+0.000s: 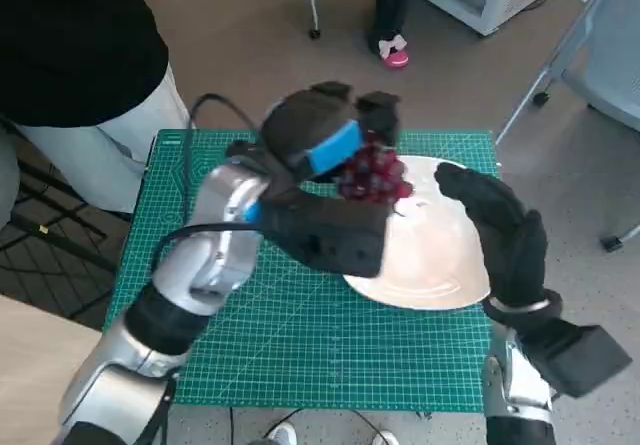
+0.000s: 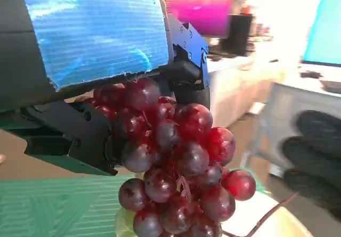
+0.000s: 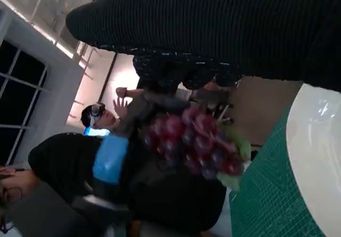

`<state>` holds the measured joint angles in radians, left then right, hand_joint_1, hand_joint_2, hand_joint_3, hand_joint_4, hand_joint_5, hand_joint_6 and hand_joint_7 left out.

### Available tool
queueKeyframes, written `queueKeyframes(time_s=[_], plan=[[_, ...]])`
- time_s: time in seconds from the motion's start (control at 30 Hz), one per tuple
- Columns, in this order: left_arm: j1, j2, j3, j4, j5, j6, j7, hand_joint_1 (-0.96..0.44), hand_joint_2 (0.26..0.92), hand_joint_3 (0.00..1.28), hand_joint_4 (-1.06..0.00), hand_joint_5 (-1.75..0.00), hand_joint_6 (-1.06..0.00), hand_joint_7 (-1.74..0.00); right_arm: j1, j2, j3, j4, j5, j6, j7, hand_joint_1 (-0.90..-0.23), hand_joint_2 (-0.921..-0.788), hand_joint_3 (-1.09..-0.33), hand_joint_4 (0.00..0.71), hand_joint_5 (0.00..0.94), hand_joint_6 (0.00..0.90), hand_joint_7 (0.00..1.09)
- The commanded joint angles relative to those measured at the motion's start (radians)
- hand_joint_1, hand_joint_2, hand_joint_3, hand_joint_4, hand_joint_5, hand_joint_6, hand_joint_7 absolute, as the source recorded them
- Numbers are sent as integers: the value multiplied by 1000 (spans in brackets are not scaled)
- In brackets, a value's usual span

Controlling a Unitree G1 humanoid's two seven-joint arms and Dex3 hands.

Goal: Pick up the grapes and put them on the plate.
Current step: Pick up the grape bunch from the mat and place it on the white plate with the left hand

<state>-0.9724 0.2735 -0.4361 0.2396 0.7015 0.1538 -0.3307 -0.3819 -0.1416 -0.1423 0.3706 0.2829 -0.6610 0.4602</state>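
Grapes (image 1: 375, 177), a dark red bunch, are hanging in the grip of the left hand (image 1: 318, 143), whose black fingers (image 2: 80, 136) are closing around the top of the cluster (a green leaf is showing at its underside in the wrist views). Just below and beyond the bunch, the white plate (image 1: 430, 255) is lying on the green cutting mat (image 1: 300, 335). The right hand (image 1: 500, 227) is hovering beside the plate's right edge, fingers spread and holding nothing.
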Motion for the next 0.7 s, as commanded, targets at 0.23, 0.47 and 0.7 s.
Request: queueKeyframes(time_s=[0.23, 0.47, 0.7], plan=[[-90, -70, -27, 144, -5, -66, 25, 3, 921, 283, -418, -1447, -411, -1398, 62, -12, -38, -27, -2, 1, -41, -622, -921, -853, 381, 4, 59, 391], [-125, -107, -26, 228, -22, -109, 33, 3, 921, 256, -440, -1414, -446, -1381, 85, -13, -52, -44, -26, -23, -77, -616, -921, -844, 387, 4, 88, 346], [-150, -136, -27, 294, -32, -129, 43, 3, 920, 241, -457, -1397, -464, -1364, 98, -17, -62, -46, -32, -36, -101, -609, -921, -843, 392, 2, 141, 250]])
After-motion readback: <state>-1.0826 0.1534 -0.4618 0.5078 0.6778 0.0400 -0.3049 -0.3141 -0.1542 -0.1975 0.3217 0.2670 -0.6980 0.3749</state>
